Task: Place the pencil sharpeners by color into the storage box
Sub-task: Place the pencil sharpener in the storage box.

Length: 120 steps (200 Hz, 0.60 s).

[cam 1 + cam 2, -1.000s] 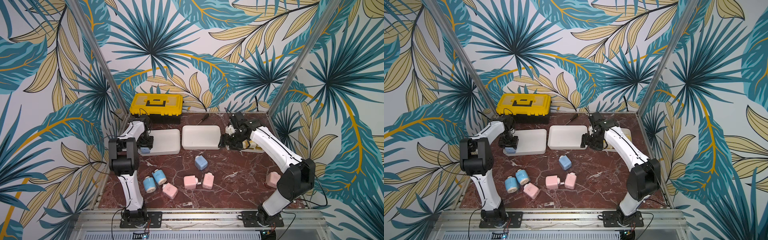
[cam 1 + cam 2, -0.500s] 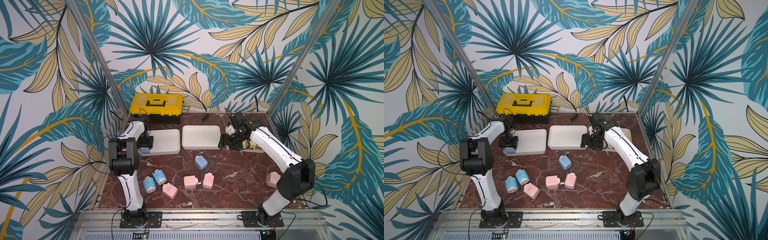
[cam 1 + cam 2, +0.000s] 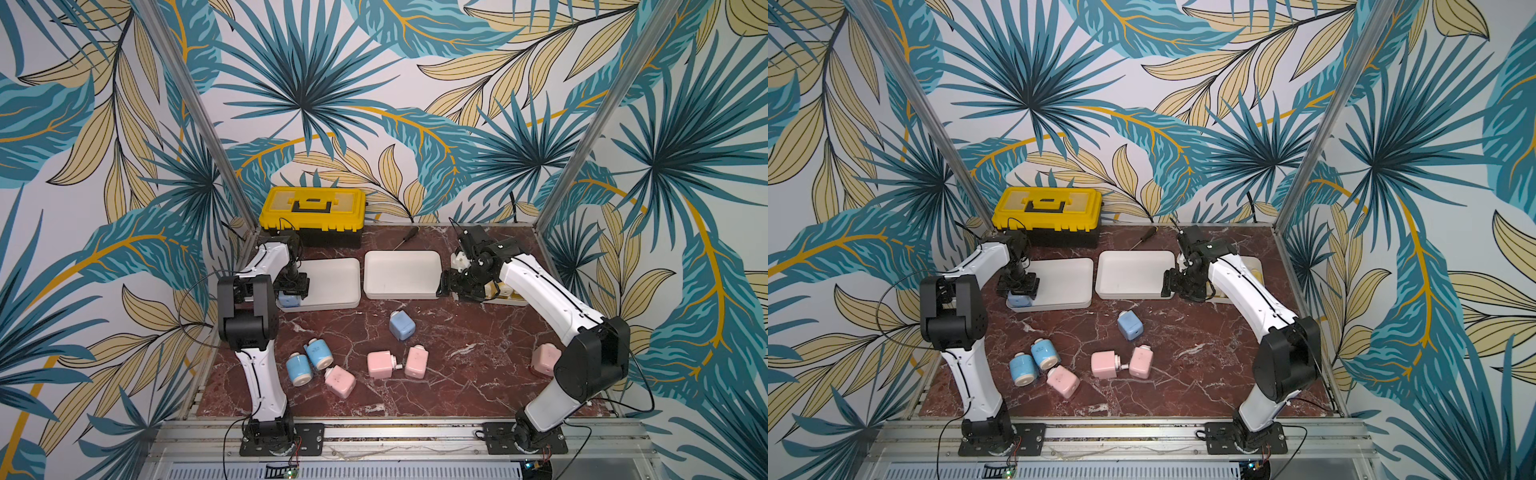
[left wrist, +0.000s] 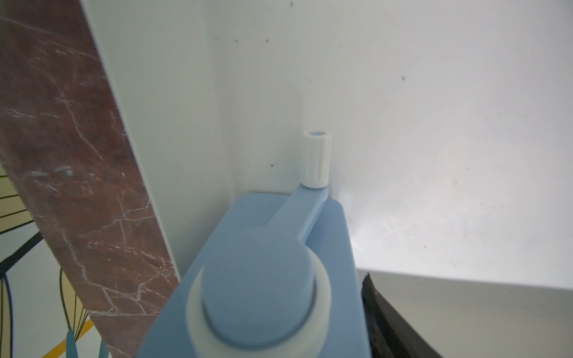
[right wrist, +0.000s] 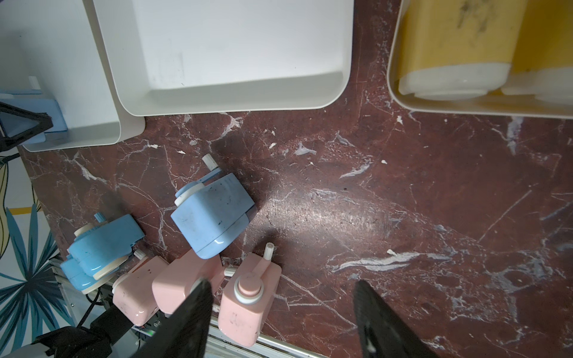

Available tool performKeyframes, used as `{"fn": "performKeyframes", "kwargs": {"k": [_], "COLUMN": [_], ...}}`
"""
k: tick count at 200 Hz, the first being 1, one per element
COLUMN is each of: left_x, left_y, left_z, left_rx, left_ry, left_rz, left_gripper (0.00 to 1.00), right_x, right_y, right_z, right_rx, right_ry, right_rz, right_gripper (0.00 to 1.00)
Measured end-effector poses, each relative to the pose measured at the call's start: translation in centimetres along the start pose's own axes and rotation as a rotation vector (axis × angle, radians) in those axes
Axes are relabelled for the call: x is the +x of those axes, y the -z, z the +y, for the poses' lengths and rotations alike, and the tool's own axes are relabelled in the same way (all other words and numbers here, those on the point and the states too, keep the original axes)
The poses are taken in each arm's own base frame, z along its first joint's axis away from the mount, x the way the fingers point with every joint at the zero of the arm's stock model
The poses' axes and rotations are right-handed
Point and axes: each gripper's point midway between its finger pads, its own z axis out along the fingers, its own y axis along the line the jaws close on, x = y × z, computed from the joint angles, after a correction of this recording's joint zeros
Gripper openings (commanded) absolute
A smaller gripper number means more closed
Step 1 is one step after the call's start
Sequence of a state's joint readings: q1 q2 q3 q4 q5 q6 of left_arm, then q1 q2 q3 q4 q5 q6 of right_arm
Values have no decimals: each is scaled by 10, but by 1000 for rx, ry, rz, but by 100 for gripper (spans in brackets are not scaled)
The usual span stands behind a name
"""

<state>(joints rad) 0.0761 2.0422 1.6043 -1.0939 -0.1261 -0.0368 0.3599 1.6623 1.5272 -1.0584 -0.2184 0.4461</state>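
In both top views the left pincer (image 3: 293, 286) hangs over the near left corner of the left white tray (image 3: 332, 282), directly above a blue sharpener (image 3: 289, 298) that sits in that corner; from here I cannot tell how wide its jaws stand. The right pincer (image 3: 1187, 286) hovers at the near edge of the right tray (image 3: 1252, 266), which holds yellow sharpeners (image 3: 1257, 275), while the middle tray (image 3: 1133, 274) sits between the two. On the red marble bench (image 3: 465, 365) lie three blue sharpeners (image 3: 402, 326) and four pink ones (image 3: 380, 364), one pink beside the right arm's elbow. In the left wrist view the blue sharpener (image 4: 263, 279) stands in the tray corner with one dark finger (image 4: 390, 322) just beside it, seemingly not pressing it. In the right wrist view the right pincer (image 5: 282, 316) is spread wide with nothing between its fingers, above the bench.
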Motion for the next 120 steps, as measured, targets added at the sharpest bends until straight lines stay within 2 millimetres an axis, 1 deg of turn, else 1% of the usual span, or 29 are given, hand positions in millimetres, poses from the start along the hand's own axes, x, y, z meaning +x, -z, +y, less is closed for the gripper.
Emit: {"fn": "performKeyframes", "kwargs": {"k": [10, 30, 57, 75, 120], "left_x": [0, 0, -4, -10, -23], "left_y": [0, 1, 14, 33, 90], "left_z": [1, 3, 9, 13, 23], "left_rx": [-6, -19, -40, -50, -54], "left_ry": [1, 8, 26, 42, 101], "left_rz": [-1, -3, -40, -92, -251], "left_gripper": [80, 81, 81, 83, 83], "right_x": [0, 0, 1, 2, 8], "right_y": [1, 2, 5, 8, 21], "right_z": [0, 0, 1, 1, 9], "right_rx": [-2, -5, -9, -14, -37], "right_ry": [-1, -1, -3, -4, 23], "right_rz": [-4, -10, -17, -23, -47], "right_gripper": [73, 73, 73, 73, 75]}}
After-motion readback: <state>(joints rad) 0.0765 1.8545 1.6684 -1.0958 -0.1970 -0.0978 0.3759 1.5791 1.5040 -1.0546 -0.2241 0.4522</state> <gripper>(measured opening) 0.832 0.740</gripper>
